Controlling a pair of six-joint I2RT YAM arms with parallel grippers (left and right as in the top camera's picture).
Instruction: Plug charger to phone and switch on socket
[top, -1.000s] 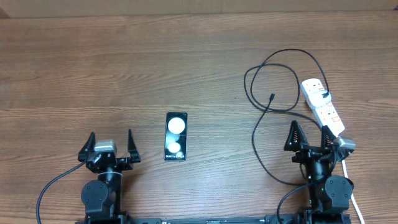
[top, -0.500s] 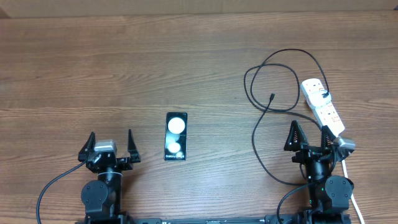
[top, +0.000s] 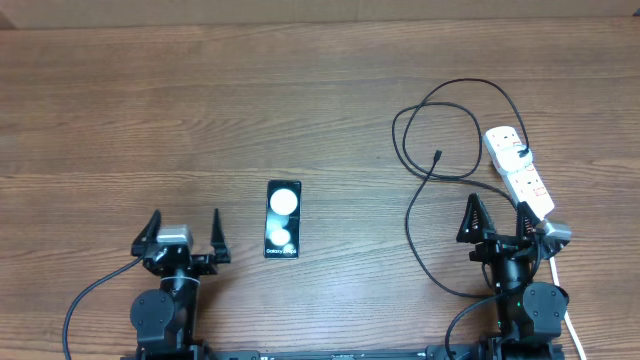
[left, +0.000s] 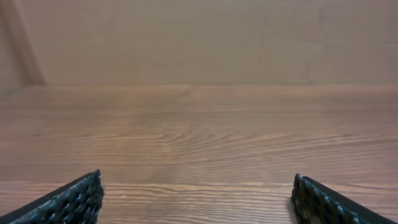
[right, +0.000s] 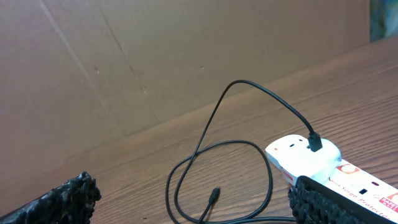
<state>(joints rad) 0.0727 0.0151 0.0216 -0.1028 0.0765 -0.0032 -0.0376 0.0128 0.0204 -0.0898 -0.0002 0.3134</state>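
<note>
My left gripper (top: 185, 214) and right gripper (top: 496, 206) sit low in the overhead frame, both with jaws spread wide and holding nothing. The phone (top: 283, 219) lies flat at lower centre, its long axis running top to bottom of the frame. It is just up and right of my left gripper, the nearer one to it.

The charger (top: 410, 225) loops across the right half. Its free connector tip (top: 437, 156) rests above my right gripper and a little left, well apart from the phone. The plug (right: 315, 143) at the cable's other end is already seated in the white power strip (top: 520, 172), which slants along the right edge, just beside my right gripper. I judge the right arm should fetch the tip.
</note>
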